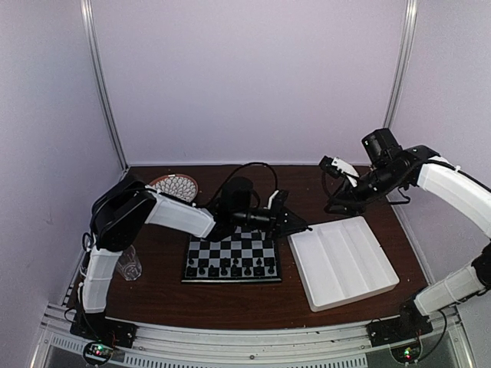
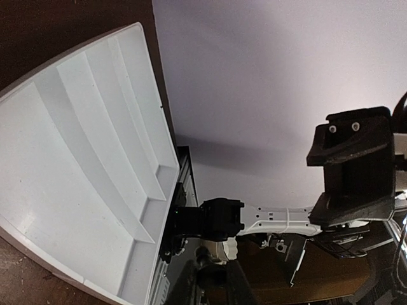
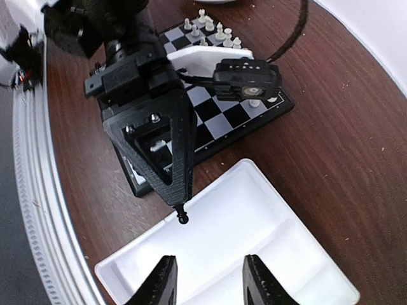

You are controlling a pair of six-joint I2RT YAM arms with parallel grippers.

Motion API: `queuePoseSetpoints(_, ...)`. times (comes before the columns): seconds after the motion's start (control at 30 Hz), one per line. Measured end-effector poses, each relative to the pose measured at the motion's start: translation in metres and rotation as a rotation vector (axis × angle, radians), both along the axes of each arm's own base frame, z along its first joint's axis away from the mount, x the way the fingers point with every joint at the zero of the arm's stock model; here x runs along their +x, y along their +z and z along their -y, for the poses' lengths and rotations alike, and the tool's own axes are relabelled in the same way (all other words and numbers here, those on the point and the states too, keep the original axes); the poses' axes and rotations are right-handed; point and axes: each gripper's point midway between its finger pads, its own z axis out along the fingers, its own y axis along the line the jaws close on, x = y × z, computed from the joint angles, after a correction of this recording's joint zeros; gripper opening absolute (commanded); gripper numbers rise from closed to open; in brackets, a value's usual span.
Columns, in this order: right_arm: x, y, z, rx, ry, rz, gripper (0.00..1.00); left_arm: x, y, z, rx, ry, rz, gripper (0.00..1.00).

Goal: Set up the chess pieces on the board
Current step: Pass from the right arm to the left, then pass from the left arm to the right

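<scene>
Right wrist view is giving me the clearest look. My left fingers are pressing together at their very tips on what looks like a tiny black chessman. It is sticking out sideways from them just off the right edge of the board, over the rim of the white tray lying beside the board on the table. My right fingers are standing spread with nothing between them, hovering above the tray on that same side of the board (touching nothing).

On the board itself, black chessmen are standing along its near row, and white chessmen are showing along what seems to be its far edge.

I am judging the piece to be very light, hard and smooth, so it is likely to twist or slip out of a tip-only pinch, and to topple if set down tilted. Its head or neck is the sensible place to hold, since that is leaving the base free to meet a square flat. The pieces already standing are crowding the near row, so I am expecting little room beside them.
</scene>
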Motion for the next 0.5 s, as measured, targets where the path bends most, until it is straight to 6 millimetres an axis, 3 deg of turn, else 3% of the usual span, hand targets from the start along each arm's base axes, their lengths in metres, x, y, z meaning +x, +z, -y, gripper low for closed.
queuePoseSetpoints(0.13,0.016,-0.001,0.003,0.175,-0.071,-0.170,0.45,0.002,0.009,-0.002,-0.018,0.006,0.020,0.09)
queuePoseSetpoints(0.23,0.025,-0.014,-0.002,0.286,-0.085,-0.340,0.47,0.002,0.020,-0.003,-0.038,0.008,0.039,0.08)
queuePoseSetpoints(0.37,0.025,-0.026,-0.014,0.398,-0.082,-0.535,0.49,0.004,0.035,-0.004,-0.077,0.019,0.071,0.08)
queuePoseSetpoints(0.5,0.020,-0.022,-0.023,0.489,-0.078,-0.641,0.48,0.008,0.039,-0.005,-0.088,0.035,0.081,0.08)
